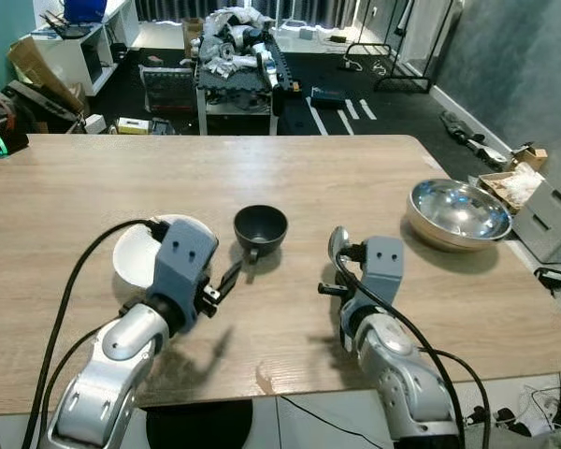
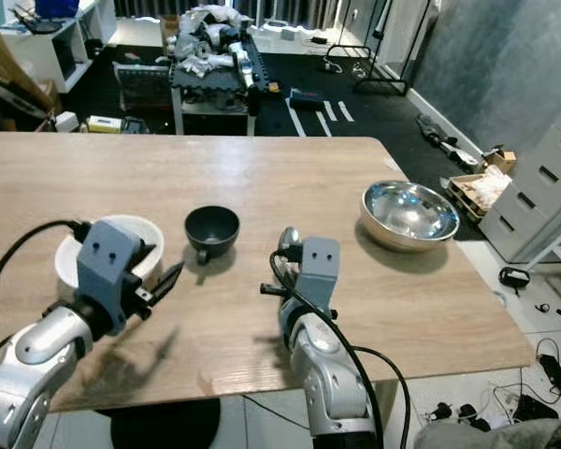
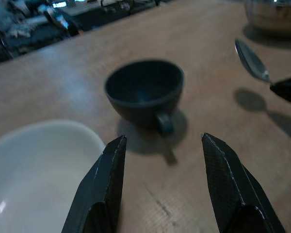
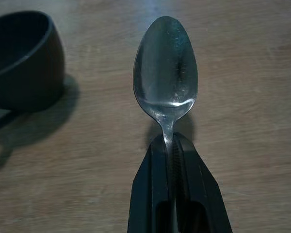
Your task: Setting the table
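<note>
No brand, label or writing is readable on any item in front of you.

Containers: the black cup [image 1: 260,227] stands upright near the middle of the wooden surface [image 1: 290,178], its handle pointing toward you, and nothing can be seen inside it. The white bowl [image 1: 134,253] sits just to the cup's left, partly hidden behind the left arm; the part of its interior you can see holds nothing. The steel mixing bowl [image 1: 459,212] rests well apart, near the surface's right edge, and its polished interior holds nothing.

Your left gripper [image 3: 160,187] hovers above the surface just short of the cup, with its fingers [image 3: 104,187] spread wide and nothing between them. The cup's handle lies roughly on the line between the two fingertips.

Your right gripper [image 4: 173,145] is clamped narrow on the handle of the metal spoon [image 4: 166,87]. The spoon's bowl projects forward beyond the fingertips, held above the surface to the right of the cup and casting a shadow on the wood below.
</note>
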Robot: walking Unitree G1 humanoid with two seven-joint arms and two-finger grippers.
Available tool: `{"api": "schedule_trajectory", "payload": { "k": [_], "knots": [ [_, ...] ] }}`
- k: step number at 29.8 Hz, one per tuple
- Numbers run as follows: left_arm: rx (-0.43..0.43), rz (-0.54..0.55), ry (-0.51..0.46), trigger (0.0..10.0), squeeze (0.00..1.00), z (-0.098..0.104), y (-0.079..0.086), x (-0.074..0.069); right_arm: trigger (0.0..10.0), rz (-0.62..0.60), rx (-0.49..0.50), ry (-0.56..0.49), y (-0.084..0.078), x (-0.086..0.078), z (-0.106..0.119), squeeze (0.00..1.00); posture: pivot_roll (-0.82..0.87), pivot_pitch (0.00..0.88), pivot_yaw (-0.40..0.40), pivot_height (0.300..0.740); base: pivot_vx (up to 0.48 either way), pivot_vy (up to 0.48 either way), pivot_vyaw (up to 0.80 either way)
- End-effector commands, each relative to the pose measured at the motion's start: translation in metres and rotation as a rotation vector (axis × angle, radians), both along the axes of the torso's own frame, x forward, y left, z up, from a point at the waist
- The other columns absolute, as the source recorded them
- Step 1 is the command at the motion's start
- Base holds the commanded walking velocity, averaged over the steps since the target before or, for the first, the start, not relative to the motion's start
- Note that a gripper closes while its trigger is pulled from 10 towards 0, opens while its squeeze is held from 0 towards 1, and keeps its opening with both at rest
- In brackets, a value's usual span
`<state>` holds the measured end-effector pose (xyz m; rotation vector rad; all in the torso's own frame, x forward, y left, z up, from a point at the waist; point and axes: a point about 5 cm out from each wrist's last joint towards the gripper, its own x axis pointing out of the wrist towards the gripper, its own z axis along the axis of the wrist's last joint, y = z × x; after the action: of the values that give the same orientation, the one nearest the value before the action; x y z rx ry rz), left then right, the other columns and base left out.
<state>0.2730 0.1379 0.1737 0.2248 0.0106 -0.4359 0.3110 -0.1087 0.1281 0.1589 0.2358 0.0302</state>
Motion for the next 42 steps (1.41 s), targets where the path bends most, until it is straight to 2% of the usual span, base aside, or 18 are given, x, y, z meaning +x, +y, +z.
{"api": "schedule_trajectory", "payload": {
  "k": [1,8,14,15,16,17,27,28,29,30,34,38,40,41,42],
  "knots": [
    [0.013,0.007,0.014,10.0,0.0,-0.002,0.0,-0.003,10.0,0.023,-0.007,-0.001,0.004,0.001,-0.003,0.0,0.03,0.0,0.031,0.74,0.0,0.0,0.0],
    [0.008,0.024,0.025,10.0,0.0,-0.004,-0.002,-0.005,10.0,0.127,-0.046,-0.043,0.021,0.002,-0.008,0.0,0.04,0.0,0.025,0.74,0.0,0.0,0.0],
    [-0.001,0.038,0.023,10.0,0.0,-0.004,-0.003,-0.005,10.0,0.154,-0.063,-0.052,0.025,0.003,-0.011,0.0,0.04,0.0,0.02,0.74,0.0,0.0,0.0],
    [-0.003,0.04,0.023,10.0,0.0,-0.003,-0.003,-0.005,10.0,0.153,-0.072,-0.047,0.024,0.003,-0.013,0.11,0.04,0.0,0.019,0.74,0.0,0.0,0.0],
    [-0.004,0.043,0.022,10.0,0.0,-0.003,-0.003,-0.005,10.0,0.147,-0.083,-0.043,0.023,0.003,-0.015,0.64,0.04,0.0,0.019,0.74,0.0,0.0,0.0],
    [-0.006,0.045,0.022,10.0,0.0,-0.003,-0.003,-0.005,10.0,0.141,-0.09,-0.037,0.022,0.004,-0.017,1.0,0.04,0.0,0.018,0.74,0.0,0.0,0.0],
    [-0.011,0.05,0.02,10.0,0.0,-0.002,-0.004,-0.004,10.0,0.091,-0.099,-0.033,0.012,0.006,-0.02,1.0,0.03,0.0,0.019,0.74,0.0,0.0,0.0],
    [-0.013,0.05,0.019,10.0,0.0,-0.002,-0.004,-0.004,10.0,0.087,-0.099,-0.037,0.01,0.006,-0.018,0.67,0.03,0.0,0.019,0.74,0.0,0.0,0.0],
    [-0.014,0.049,0.019,10.0,0.0,-0.002,-0.005,-0.003,10.0,0.082,-0.097,-0.04,0.009,0.006,-0.017,0.09,0.02,0.0,0.019,0.74,0.0,0.0,0.0],
    [-0.015,0.048,0.018,10.0,0.0,-0.002,-0.005,-0.003,10.0,0.079,-0.091,-0.042,0.008,0.007,-0.017,0.0,0.02,0.0,0.019,0.74,0.0,0.0,0.0],
    [-0.018,0.048,0.015,10.0,0.0,-0.002,-0.006,-0.002,10.0,0.059,-0.059,-0.065,0.004,0.007,-0.011,0.0,0.02,0.0,0.016,0.74,0.0,0.0,0.0],
    [-0.03,0.062,-0.004,10.0,0.0,0.002,-0.005,-0.001,10.0,0.036,0.028,-0.154,-0.004,0.008,0.008,0.0,0.03,0.0,0.014,0.74,0.0,0.0,0.0],
    [-0.047,0.094,-0.03,10.0,0.0,0.009,-0.001,0.002,10.0,-0.014,0.103,-0.33,-0.02,0.006,0.042,0.0,0.03,0.0,0.019,0.74,0.0,0.0,0.0],
    [-0.047,0.094,-0.03,10.0,0.0,0.009,-0.001,0.002,10.0,-0.014,0.103,-0.33,-0.02,0.006,0.042,0.0,0.03,0.0,0.019,0.74,0.0,0.0,0.0],
    [-0.054,0.109,-0.039,10.0,0.0,0.011,0.0,0.004,10.0,-0.032,0.127,-0.398,-0.027,0.005,0.055,0.0,0.03,0.0,0.019,0.74,0.0,0.0,0.0]
  ]
}}
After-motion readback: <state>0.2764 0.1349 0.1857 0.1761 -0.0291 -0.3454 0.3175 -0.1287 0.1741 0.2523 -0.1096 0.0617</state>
